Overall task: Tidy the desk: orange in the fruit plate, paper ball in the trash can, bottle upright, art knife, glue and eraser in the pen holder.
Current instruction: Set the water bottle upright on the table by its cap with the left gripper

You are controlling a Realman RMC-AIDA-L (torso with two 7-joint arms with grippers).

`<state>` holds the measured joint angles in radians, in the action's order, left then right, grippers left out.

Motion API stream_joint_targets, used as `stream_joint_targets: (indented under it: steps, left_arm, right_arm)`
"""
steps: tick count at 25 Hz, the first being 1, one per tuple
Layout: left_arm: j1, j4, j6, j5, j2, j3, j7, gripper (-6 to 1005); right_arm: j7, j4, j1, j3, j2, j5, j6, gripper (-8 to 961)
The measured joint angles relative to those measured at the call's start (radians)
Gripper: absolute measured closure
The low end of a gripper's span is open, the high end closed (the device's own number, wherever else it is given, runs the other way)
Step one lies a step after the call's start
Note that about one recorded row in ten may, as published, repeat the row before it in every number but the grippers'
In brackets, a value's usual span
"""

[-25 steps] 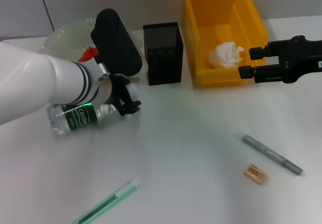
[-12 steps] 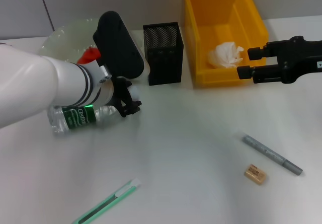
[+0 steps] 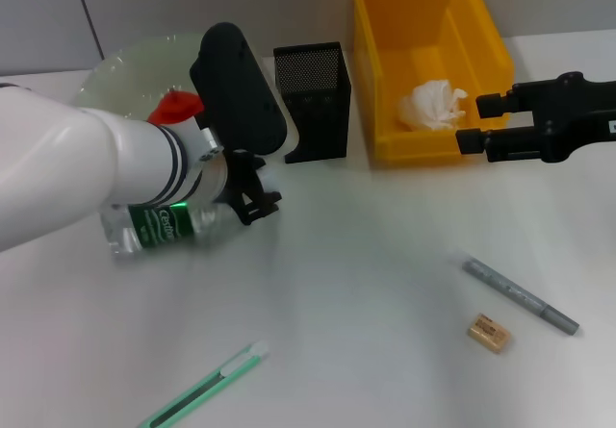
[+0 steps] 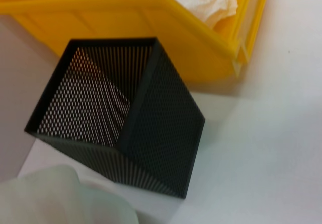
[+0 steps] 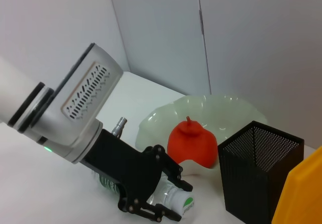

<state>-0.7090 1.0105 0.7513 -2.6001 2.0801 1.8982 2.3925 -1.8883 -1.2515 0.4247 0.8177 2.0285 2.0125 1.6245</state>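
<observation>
The clear bottle (image 3: 159, 226) with a green label lies on its side at the left. My left gripper (image 3: 252, 197) is shut on its neck, and the right wrist view shows the same left gripper (image 5: 153, 196) around the bottle (image 5: 173, 200) at its white cap. An orange (image 3: 173, 107) rests in the pale green fruit plate (image 3: 115, 74). The paper ball (image 3: 432, 104) sits in the yellow trash can (image 3: 380, 111). My right gripper (image 3: 474, 120) hangs open beside the can. On the table lie the green art knife (image 3: 204, 387), grey glue (image 3: 520, 296) and eraser (image 3: 488, 333). The black mesh pen holder (image 3: 313, 101) looks empty.
The pen holder (image 4: 126, 128) stands close against the trash can (image 4: 151, 27), with the paper ball (image 4: 201, 0) inside the can. The plate (image 5: 211, 110) and orange (image 5: 193, 143) are right behind the bottle. Bare table lies between the bottle and the glue.
My left gripper has shifted a little to the right and dragged the bottle along with it. The right arm has stayed where it was.
</observation>
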Motion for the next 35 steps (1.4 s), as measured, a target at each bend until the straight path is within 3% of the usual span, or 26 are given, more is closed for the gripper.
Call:
stream_joint_targets:
  steps: [10, 17, 35]
  left_arm:
    - [0.021, 0.077, 0.032, -0.006, 0.000, 0.004, -0.004, 549]
    - [0.111, 0.269, 0.100, -0.008, -0.008, -0.004, -0.033, 553]
    - [0.232, 0.491, 0.156, -0.023, -0.011, -0.031, -0.057, 559]
  right_arm:
    - [0.000, -0.004, -0.003, -0.010, -0.002, 0.000, 0.003, 303]
    - [0.000, -0.009, -0.003, -0.012, -0.002, 0.000, 0.006, 303]
    - [0.002, -0.017, 0.002, -0.021, -0.012, -0.003, 0.008, 303]
